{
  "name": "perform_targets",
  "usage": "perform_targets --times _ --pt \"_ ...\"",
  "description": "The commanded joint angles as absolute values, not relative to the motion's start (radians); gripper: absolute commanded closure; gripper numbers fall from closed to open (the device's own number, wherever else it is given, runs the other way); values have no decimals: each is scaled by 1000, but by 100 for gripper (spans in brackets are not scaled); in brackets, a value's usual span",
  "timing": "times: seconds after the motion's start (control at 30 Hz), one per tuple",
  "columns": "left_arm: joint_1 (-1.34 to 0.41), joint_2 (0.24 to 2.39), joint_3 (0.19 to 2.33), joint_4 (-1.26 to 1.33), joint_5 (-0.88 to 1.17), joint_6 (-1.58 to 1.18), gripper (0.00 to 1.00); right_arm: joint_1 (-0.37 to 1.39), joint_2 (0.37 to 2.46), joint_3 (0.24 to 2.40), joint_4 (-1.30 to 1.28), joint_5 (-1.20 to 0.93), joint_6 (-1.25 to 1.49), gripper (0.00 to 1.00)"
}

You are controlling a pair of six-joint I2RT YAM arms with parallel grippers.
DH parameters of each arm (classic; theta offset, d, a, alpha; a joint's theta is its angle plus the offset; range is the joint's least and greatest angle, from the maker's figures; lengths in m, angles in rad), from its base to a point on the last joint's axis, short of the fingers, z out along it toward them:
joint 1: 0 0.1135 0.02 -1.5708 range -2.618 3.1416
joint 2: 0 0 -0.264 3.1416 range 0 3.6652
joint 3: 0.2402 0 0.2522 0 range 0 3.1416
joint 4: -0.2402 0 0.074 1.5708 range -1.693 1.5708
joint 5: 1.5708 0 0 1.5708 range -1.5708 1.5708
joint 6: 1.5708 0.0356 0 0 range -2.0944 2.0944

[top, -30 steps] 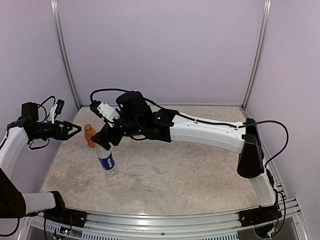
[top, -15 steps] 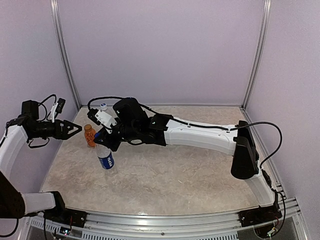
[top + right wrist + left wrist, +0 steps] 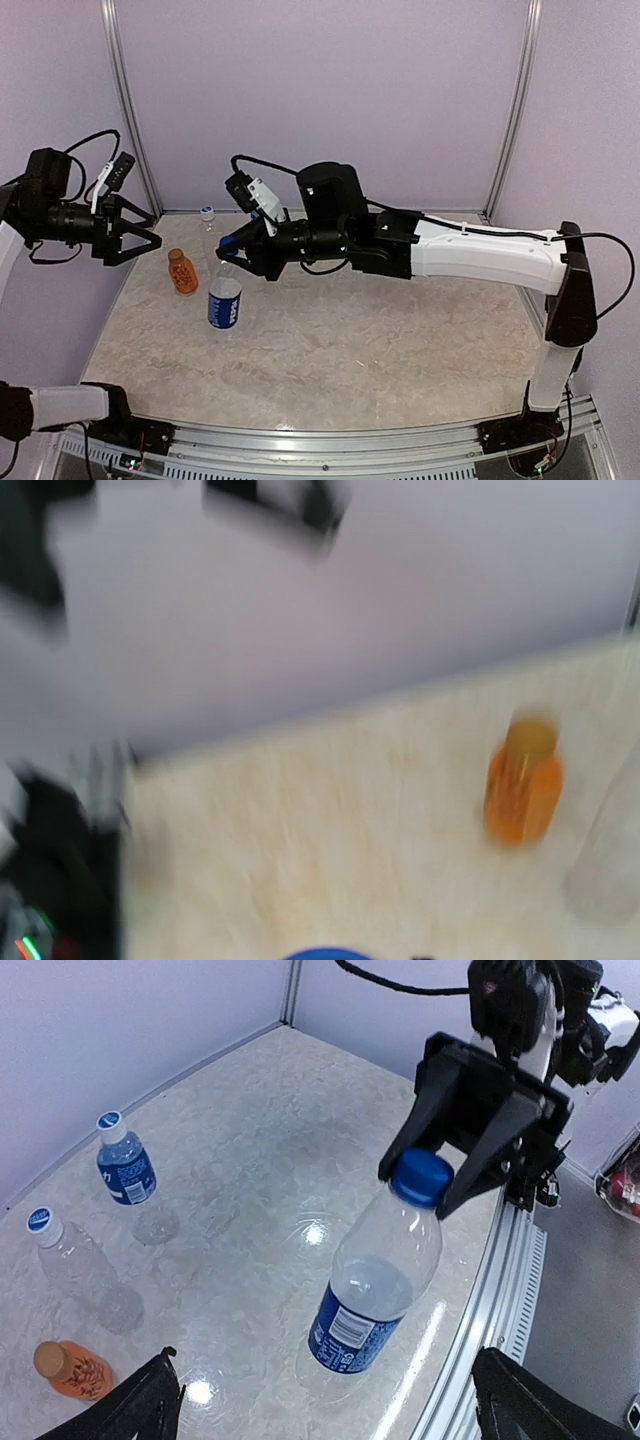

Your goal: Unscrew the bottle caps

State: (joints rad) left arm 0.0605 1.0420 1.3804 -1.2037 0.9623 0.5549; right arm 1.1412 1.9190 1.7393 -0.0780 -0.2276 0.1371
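A clear bottle with a blue label (image 3: 224, 303) (image 3: 375, 1290) hangs left of centre just above the table. Its blue bottle cap (image 3: 422, 1176) sits between the black fingers of my right gripper (image 3: 233, 251) (image 3: 419, 1188), which is shut on it from the side. The right wrist view is blurred, with that cap (image 3: 330, 953) at its bottom edge. My left gripper (image 3: 152, 232) (image 3: 323, 1355) hangs open, up and to the left of the bottle, holding nothing. The short orange bottle (image 3: 182, 272) (image 3: 72, 1371) (image 3: 523, 785), a tall plain bottle (image 3: 208, 228) (image 3: 75, 1260) and a second blue-labelled bottle (image 3: 125, 1165) stand capped further back.
An aluminium rail (image 3: 500, 1280) runs along the table's near edge. Purple walls with metal posts (image 3: 128, 120) close in the back and sides. The long white right forearm (image 3: 470, 255) spans the table's middle above the surface.
My right gripper has shut on the blue cap, and the arm has risen and swung right, lifting the bottle slightly. The left gripper has lifted up and back, still open.
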Motion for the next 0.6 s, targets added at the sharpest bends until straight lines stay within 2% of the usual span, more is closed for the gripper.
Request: perform_targets --times 0.0,0.17,0.57 --pt "-52 1058 1437 -1352 897 586 1 1123 1756 1631 183 -303 252 100" --pt "-242 1011 1392 -1156 769 587 1 1123 1722 1601 230 -305 262 100" --pt "-361 1075 1262 -1023 844 511 1 1123 1735 1601 295 -356 284 100"
